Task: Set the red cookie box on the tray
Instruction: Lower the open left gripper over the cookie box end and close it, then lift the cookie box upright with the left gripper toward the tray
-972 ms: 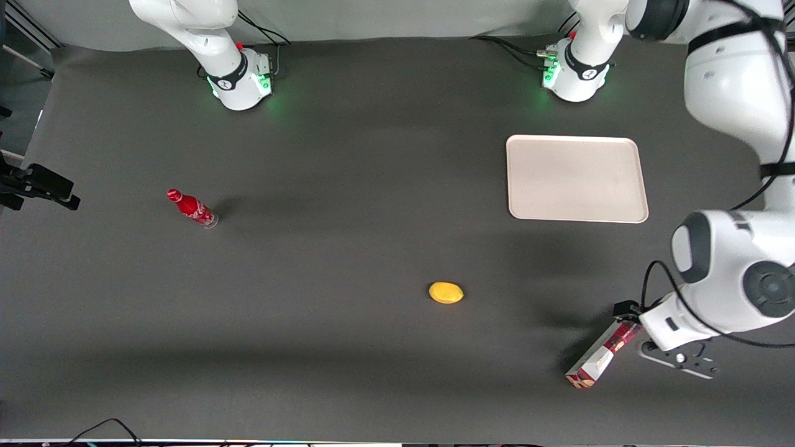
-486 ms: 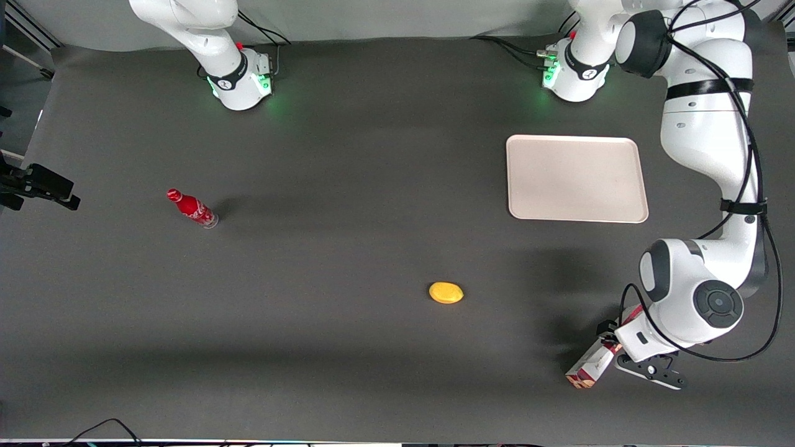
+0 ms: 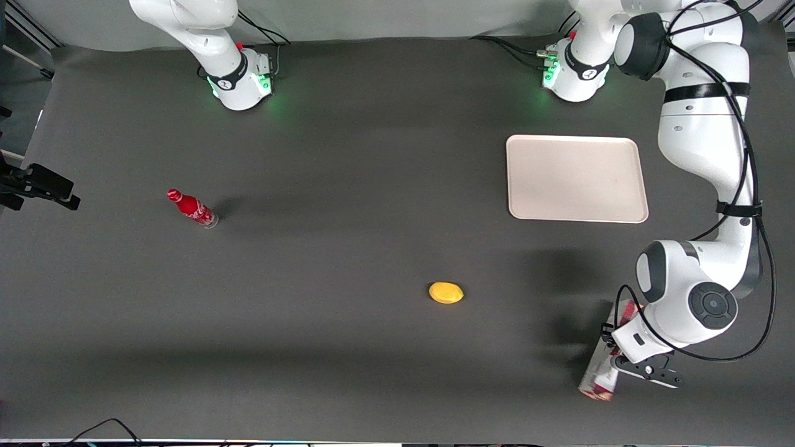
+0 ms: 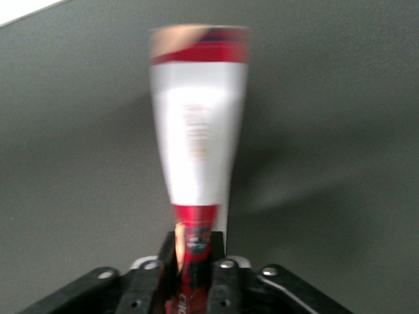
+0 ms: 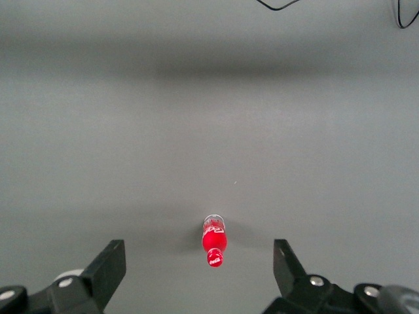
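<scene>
The red cookie box (image 3: 597, 377) is a long narrow box with dark red plaid and a white patch. It lies near the table edge closest to the front camera, at the working arm's end. My left gripper (image 3: 613, 349) is over its middle and shut on it. The left wrist view shows the fingers (image 4: 222, 261) clamped on the box's red end, with its white side (image 4: 198, 131) stretching away from the gripper (image 4: 196, 252). I cannot tell whether the box is off the table. The pale pink tray (image 3: 577, 179) lies flat farther from the front camera than the box, with nothing on it.
A yellow oval object (image 3: 446, 292) lies near the middle of the table. A small red bottle (image 3: 191, 208) stands toward the parked arm's end; it also shows in the right wrist view (image 5: 213, 242). The table's near edge runs close by the box.
The left arm came down over the box and its gripper closed on it. The box turned from a slant to point more straight toward the front camera.
</scene>
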You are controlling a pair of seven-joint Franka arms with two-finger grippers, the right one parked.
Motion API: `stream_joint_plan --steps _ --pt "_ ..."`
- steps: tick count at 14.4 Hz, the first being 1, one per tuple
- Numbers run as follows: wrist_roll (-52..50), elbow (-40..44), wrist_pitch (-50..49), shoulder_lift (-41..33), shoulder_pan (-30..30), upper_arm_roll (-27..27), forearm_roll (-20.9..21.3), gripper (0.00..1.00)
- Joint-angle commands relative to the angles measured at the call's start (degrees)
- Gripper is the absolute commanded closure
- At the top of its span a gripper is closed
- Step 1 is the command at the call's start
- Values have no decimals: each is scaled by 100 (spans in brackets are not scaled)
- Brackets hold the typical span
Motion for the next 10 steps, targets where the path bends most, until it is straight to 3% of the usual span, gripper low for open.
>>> stream_joint_plan --steps 1,5,10 --pt "-89 89 -770 -420 3 28 -135 100" --pt "-98 124 -2209 -1324 39 133 -355 100" --pt "-291 133 -4248 -2660 39 660 -425 100"
